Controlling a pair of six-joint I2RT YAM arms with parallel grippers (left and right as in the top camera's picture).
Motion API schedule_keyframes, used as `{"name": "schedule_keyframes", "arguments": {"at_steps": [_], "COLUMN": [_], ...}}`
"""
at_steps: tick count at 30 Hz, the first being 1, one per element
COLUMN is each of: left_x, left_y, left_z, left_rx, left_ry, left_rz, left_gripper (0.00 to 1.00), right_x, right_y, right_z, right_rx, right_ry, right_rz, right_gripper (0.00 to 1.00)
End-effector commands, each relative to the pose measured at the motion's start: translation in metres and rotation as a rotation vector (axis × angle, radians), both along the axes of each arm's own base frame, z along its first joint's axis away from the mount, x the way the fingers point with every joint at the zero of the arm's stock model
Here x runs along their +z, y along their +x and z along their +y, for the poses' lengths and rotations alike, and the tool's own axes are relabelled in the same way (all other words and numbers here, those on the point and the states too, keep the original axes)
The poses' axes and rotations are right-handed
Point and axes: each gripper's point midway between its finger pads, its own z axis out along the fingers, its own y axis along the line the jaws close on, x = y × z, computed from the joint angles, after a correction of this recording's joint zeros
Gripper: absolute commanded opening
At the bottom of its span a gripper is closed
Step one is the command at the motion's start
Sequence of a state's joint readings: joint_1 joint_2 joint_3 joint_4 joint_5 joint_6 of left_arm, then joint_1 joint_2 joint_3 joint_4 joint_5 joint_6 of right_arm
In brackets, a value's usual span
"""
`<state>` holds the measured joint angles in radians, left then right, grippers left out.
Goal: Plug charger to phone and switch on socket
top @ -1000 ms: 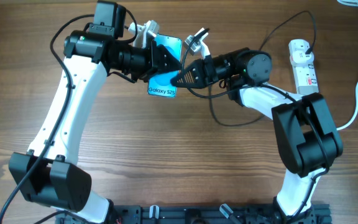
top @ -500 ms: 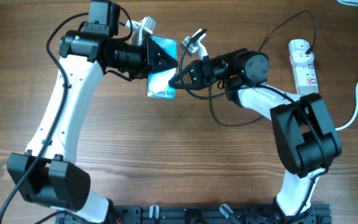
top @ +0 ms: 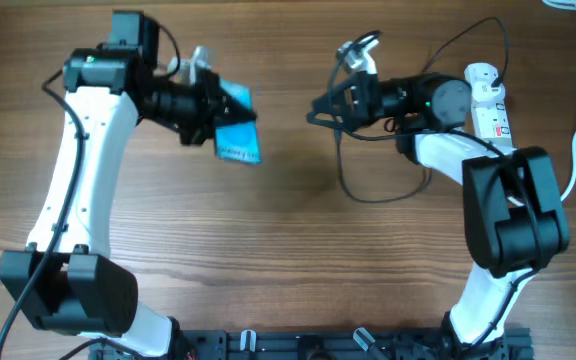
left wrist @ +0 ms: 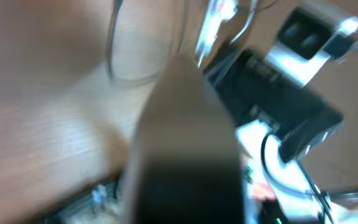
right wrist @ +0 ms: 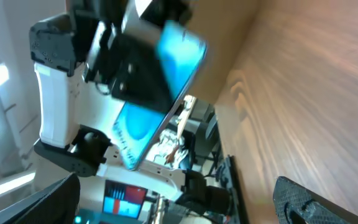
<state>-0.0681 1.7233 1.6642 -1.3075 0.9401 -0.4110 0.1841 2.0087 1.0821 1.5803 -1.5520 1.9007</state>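
"Was the phone (top: pixel 238 140) plugged in?"

"Not that I could see. The left fingers (top: pixel 211 112) were clamped on it, raised over the desk (top: pixel 288 260). The right fingers (right wrist: pixel 303 199) gaped empty, the cable (top: pixel 345 180) looped loose beneath them, and the socket (top: pixel 490 112) waited, switch apparently untouched."

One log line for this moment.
left gripper: shut on phone | right gripper: open, empty, clear of phone | charger: looped on table
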Motion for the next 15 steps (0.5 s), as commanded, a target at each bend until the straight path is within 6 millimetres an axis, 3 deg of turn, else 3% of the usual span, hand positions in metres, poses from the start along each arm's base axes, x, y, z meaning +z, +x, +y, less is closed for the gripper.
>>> {"name": "schedule_keyframes", "arguments": {"at_steps": [1,6,12,15], "left_x": [0.004,-0.004,-0.005,-0.011], "left_y": [-0.039,-0.07,-0.104,-0.117], "left_z": [-0.001,-0.005,-0.049,-0.059], "left_rx": [0.0,-0.039,-0.05,0.018], "left_ry": [-0.017,0.072,0.14,0.223], "left_rz": [0.219,0.348,0.548,0.668], "left_gripper": [0.04,0.04,0.04,0.04], "right_x": [-0.016,-0.033,-0.037,-0.04], "right_y": [-0.003,0.002,0.004,0.006], "right_z": [-0.025,-0.049,-0.05,-0.05], "right_rx": [-0.02,-0.082,-0.085,-0.084], "right_ry": [-0.016,-0.027,-0.033,-0.038], "right_rz": [-0.107,-0.042,0.021,0.081], "right_gripper": [1.0,1.0,1.0,1.0]}}
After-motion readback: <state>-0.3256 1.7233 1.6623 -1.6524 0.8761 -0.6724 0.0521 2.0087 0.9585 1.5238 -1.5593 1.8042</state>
